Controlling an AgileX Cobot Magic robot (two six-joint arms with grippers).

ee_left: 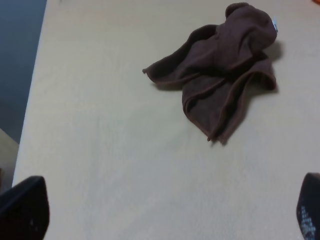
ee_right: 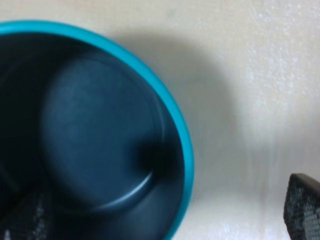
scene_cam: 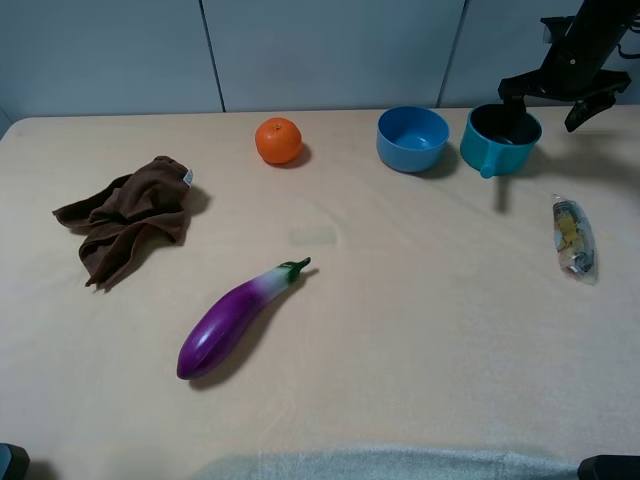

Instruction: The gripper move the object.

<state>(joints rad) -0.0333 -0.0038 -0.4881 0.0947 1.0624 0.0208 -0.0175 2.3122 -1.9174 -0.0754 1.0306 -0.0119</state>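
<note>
The object, a teal saucepan [scene_cam: 500, 138] with a dark inside, stands on the table at the back right, its handle stub pointing toward the front. Just above and to the right of it hangs my right gripper [scene_cam: 555, 98], open, holding nothing. In the right wrist view the saucepan [ee_right: 90, 145] fills the left side of the picture; one finger [ee_right: 25, 220] is over its dark inside and the other finger [ee_right: 302, 205] is outside the teal rim, over the table. My left gripper [ee_left: 167, 215] is open over bare table, well short of a brown cloth [ee_left: 225, 75].
A handleless blue bowl [scene_cam: 412, 138] sits right beside the saucepan on its left. An orange [scene_cam: 279, 140] lies at the back middle, a purple eggplant [scene_cam: 235, 322] in front of the centre, the brown cloth [scene_cam: 130, 215] at left, and a plastic packet [scene_cam: 574, 236] at right.
</note>
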